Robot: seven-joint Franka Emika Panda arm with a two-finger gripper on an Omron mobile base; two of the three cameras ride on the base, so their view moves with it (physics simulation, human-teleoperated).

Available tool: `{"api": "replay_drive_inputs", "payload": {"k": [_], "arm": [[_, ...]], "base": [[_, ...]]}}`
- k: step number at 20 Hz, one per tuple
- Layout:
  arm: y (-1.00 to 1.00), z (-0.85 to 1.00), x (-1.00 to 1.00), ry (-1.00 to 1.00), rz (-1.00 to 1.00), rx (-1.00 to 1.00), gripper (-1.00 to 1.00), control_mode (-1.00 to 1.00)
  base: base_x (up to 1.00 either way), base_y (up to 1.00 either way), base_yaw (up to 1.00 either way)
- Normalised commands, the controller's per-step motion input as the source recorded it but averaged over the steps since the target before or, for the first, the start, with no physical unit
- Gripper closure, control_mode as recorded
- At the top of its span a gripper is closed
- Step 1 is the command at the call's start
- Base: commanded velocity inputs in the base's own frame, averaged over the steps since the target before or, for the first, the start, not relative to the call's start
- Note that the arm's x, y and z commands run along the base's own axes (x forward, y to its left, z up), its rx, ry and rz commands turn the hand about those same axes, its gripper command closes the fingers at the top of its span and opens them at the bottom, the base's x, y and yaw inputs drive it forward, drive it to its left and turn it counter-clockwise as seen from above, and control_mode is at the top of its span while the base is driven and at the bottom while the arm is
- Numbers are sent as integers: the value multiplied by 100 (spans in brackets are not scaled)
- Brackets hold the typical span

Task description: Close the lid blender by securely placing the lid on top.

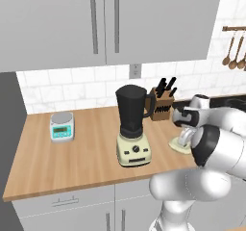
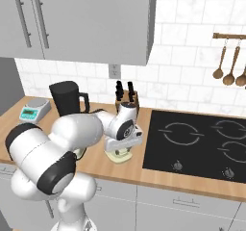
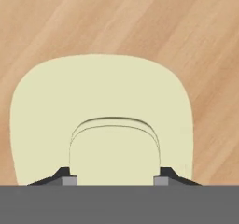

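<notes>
I find the gripper (image 3: 112, 180) pinching the knob of the lid (image 3: 100, 106), one fingertip (image 3: 65, 177) on each side. Lid lies flat on the desk (image 1: 72, 158), right of the blender (image 1: 132, 126), which stands uncovered

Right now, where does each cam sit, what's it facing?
Left base view: behind-left of the arm, facing the blender, kitchen scale and knife block; arm at lower right.
Right base view: behind-right, facing the cooktop; arm at lower left.
Hand view: on the hand, looking down on the lid, tool astride its knob.
Both base views share blender, lid, knife block.
</notes>
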Motion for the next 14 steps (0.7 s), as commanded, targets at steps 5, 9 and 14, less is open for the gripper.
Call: {"api": "replay_drive_inputs", "payload": {"k": [5, 9, 14], "arm": [[0, 92, -60, -51, 1, 2, 100, -100], [0, 100, -46, -55, 0, 4, 100, -100], [2, 100, -17, -46, 0, 1, 100, -100]], "base": [[0, 0, 0], [0, 0, 0], [0, 0, 0]]}}
